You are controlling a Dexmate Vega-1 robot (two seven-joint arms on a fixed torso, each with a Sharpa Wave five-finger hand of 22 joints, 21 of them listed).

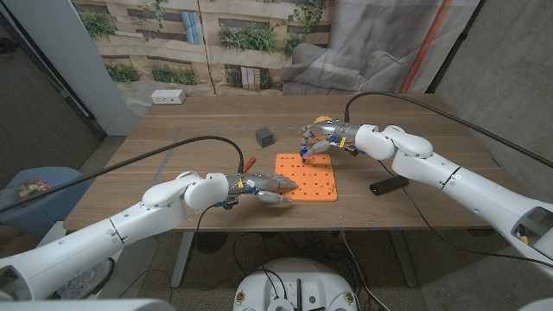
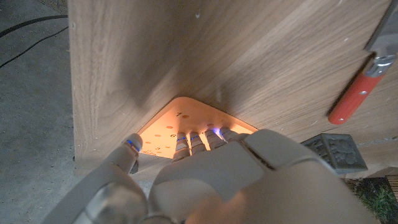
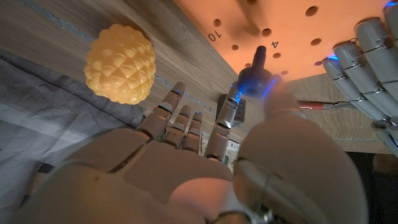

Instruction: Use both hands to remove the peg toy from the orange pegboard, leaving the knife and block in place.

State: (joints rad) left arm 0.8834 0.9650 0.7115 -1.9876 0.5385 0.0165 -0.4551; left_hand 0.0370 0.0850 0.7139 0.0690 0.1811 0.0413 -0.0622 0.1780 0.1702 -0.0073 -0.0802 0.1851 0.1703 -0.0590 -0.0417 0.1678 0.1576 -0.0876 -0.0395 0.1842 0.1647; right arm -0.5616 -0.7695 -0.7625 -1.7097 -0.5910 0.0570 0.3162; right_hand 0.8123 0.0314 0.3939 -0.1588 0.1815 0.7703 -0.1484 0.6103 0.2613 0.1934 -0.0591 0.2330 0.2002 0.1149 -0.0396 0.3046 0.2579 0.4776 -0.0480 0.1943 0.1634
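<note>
The left hand (image 1: 259, 184) pressed its fingers (image 2: 198, 140) on the orange pegboard (image 1: 309, 178) at frame centre. The right hand (image 1: 324, 138) pinched the peg toy (image 3: 257, 68) in the air above the board. Moving the peg clear of the board seemed wise, with the board kept pinned.

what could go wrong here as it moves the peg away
The right hand only pinches the peg at its tip, so it could slip. The left hand presses just one edge of the pegboard, which might lift or slide toward the knife and block.
</note>
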